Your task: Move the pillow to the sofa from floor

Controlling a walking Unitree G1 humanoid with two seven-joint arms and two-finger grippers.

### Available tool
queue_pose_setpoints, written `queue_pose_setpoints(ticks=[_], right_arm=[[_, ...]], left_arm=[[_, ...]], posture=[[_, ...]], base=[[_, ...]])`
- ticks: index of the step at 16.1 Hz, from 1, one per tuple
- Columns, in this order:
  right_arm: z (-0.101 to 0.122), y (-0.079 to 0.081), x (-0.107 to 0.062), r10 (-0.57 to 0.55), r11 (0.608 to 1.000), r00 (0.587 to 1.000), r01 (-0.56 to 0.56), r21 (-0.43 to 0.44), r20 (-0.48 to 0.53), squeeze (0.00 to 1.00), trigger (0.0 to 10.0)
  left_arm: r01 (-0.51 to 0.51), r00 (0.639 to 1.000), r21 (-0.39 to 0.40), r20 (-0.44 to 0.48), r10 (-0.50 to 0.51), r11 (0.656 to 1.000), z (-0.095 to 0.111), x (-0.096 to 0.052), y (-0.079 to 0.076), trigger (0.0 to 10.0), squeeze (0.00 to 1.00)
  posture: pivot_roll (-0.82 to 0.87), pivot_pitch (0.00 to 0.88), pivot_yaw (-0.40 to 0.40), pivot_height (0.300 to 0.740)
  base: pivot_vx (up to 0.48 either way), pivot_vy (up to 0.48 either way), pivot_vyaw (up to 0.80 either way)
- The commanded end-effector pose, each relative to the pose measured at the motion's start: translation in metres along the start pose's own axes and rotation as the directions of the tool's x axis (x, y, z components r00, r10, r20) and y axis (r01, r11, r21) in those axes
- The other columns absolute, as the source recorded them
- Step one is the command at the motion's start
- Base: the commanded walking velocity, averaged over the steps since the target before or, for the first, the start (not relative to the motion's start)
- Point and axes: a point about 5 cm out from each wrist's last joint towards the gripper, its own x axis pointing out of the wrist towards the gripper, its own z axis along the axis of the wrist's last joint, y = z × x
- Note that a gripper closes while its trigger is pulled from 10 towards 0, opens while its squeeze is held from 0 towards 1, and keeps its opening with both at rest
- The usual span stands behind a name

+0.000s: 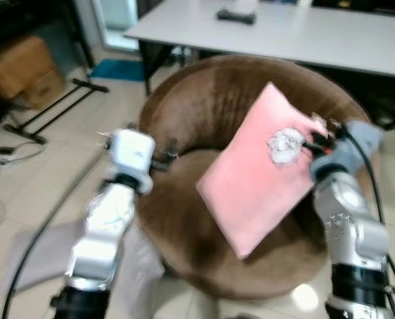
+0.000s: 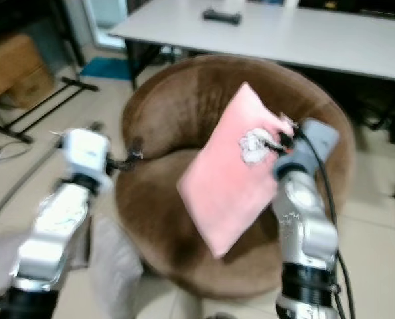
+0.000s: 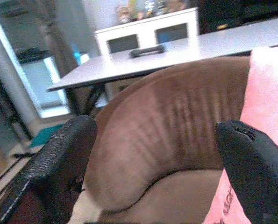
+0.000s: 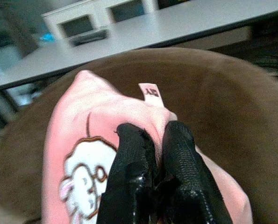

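A pink pillow (image 1: 260,169) with a white cartoon print hangs tilted over the seat of a round brown sofa chair (image 1: 204,100). My right gripper (image 4: 150,140) is shut on the pillow's upper edge, pinching the fabric beside its small label; it is at the pillow's right side (image 1: 315,143). The pillow's lower corner is down by the seat's front; I cannot tell whether it touches. My left gripper (image 3: 155,140) is open, its two black fingers spread wide beside the chair's left rim (image 1: 160,159), holding nothing. The pillow's edge (image 3: 269,107) shows past the fingers.
A long grey table (image 1: 303,30) with a dark object (image 1: 236,16) on it stands right behind the chair. Cardboard boxes (image 1: 24,70), a black metal stand (image 1: 48,109) and cables (image 1: 4,153) lie on the tiled floor at left. A white cabinet (image 3: 148,35) is at the back.
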Motion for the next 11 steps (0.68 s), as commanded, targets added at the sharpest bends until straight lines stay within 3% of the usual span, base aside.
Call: queue_pose_setpoints(ticks=[1, 5, 11], right_arm=[[0.015, 0.011, -0.001, 0.04, 0.999, 0.997, -0.04, 0.006, 0.064, 0.0, 10.0], [0.014, 0.01, -0.001, 0.041, 0.999, 0.997, -0.041, 0.0, 0.062, 0.0, 10.0], [0.002, 0.034, 0.002, 0.196, 0.978, 0.981, -0.196, -0.065, -0.015, 0.0, 10.0]], left_arm=[[-0.018, 1.0, 0.013, -0.003, 0.018, 1.0, 0.0, -0.001, 0.009, 10.0, 0.0], [-0.005, 1.0, 0.015, -0.006, 0.005, 1.0, -0.001, -0.001, 0.008, 10.0, 0.0], [0.032, 0.999, 0.069, -0.032, -0.03, 0.997, -0.006, -0.004, 0.009, 10.0, 0.0]], posture=[[0.01, 0.0, -0.005, 0.74], [0.01, 0.0, -0.005, 0.74], [0.01, 0.0, 0.001, 0.74]], base=[[0.247, 0.0, -0.8], [0.182, 0.0, -0.8], [0.0, 0.0, 0.0]])
